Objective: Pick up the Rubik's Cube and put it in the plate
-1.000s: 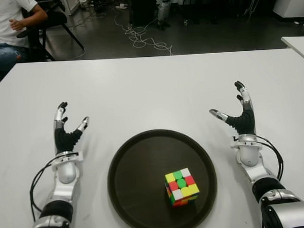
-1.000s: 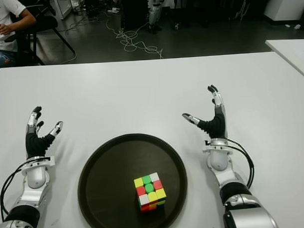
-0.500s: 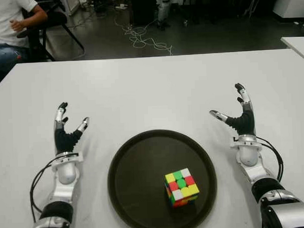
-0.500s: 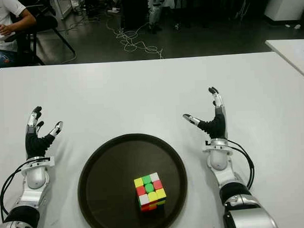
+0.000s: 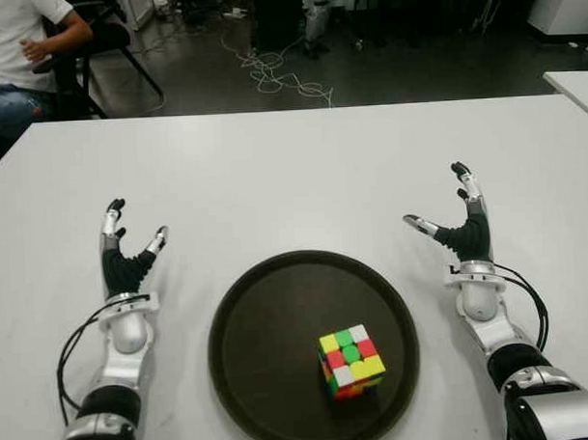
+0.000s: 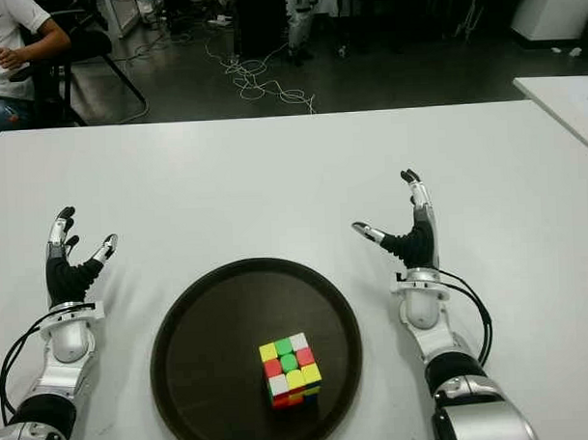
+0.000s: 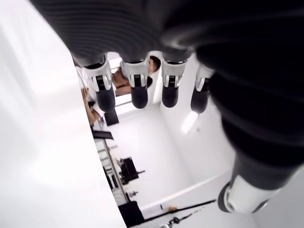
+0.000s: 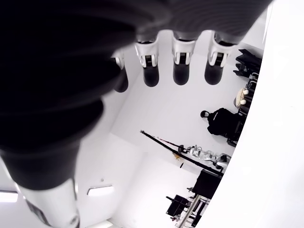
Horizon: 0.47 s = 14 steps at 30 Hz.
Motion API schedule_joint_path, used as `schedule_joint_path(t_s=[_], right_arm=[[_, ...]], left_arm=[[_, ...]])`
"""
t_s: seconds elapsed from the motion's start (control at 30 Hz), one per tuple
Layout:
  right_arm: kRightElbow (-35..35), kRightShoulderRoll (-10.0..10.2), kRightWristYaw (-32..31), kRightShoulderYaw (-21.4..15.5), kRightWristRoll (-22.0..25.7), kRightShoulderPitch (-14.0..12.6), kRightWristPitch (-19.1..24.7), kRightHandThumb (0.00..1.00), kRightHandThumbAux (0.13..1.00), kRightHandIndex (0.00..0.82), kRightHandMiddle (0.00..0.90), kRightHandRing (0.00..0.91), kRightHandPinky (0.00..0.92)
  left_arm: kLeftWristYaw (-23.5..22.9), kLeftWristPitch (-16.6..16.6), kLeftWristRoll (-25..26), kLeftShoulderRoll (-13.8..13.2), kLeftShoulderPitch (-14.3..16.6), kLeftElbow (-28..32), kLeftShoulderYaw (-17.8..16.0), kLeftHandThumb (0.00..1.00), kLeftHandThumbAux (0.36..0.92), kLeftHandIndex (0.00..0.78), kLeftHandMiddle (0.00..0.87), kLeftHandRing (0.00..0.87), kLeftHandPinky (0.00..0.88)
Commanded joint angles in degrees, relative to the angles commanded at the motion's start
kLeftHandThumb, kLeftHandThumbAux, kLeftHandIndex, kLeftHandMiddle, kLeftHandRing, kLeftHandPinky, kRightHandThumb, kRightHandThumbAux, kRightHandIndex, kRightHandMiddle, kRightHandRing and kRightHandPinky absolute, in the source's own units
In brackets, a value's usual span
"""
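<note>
The Rubik's Cube (image 5: 350, 361) sits inside the round dark plate (image 5: 268, 317), on the plate's floor toward the rim nearest the robot and on its right half, with a yellow, green, red and white face turned up. The plate lies on the white table (image 5: 292, 172), close to the table's near edge and between the two arms. The left hand (image 5: 122, 253) shows to the left of the plate, well apart from its rim, palm turned inward toward the plate, fingers straight and pointing away from the robot, thumb splayed out to the side; it holds nothing. Its wrist view shows the four fingertips (image 7: 138, 92) extended side by side with open air beyond them. The right hand (image 5: 455, 224) shows to the right of the plate, a little farther from the robot than the plate's far rim, likewise upright with fingers stretched and thumb spread toward the plate, empty. Its own wrist view shows the fingertips (image 8: 182, 64) straight and apart from any object. Beyond the table's far edge, off to the left of the plate, a person (image 5: 18, 56) in a white shirt sits on a dark chair (image 5: 99, 43), and a tangle of cable (image 5: 274, 71) lies on the dark floor.
</note>
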<state>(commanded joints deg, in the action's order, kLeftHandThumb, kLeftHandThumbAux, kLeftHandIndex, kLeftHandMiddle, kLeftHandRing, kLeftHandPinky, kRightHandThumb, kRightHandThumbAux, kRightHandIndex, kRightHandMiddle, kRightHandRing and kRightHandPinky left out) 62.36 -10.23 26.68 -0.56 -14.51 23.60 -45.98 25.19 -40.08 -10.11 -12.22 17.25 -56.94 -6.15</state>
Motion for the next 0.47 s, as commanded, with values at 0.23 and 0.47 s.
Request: schedule_joint_path(t_s=[0.23, 0.47], right_arm=[[0.3, -0.2, 0.3, 0.0, -0.3, 0.1, 0.2, 0.0, 0.778, 0.0, 0.0, 0.0, 0.0], [0.3, -0.4, 1.4, 0.4, -1.2, 0.3, -0.1, 0.0, 0.774, 0.0, 0.0, 0.0, 0.0]], left_arm=[[-0.4, -0.2, 0.3, -0.3, 0.7, -1.3, -0.1, 0.0, 0.725, 0.039, 0.027, 0.01, 0.008], [-1.9, 0.1, 1.5, -0.3, 1.0, -1.8, -0.7, 0.0, 0.734, 0.03, 0.03, 0.021, 0.033]])
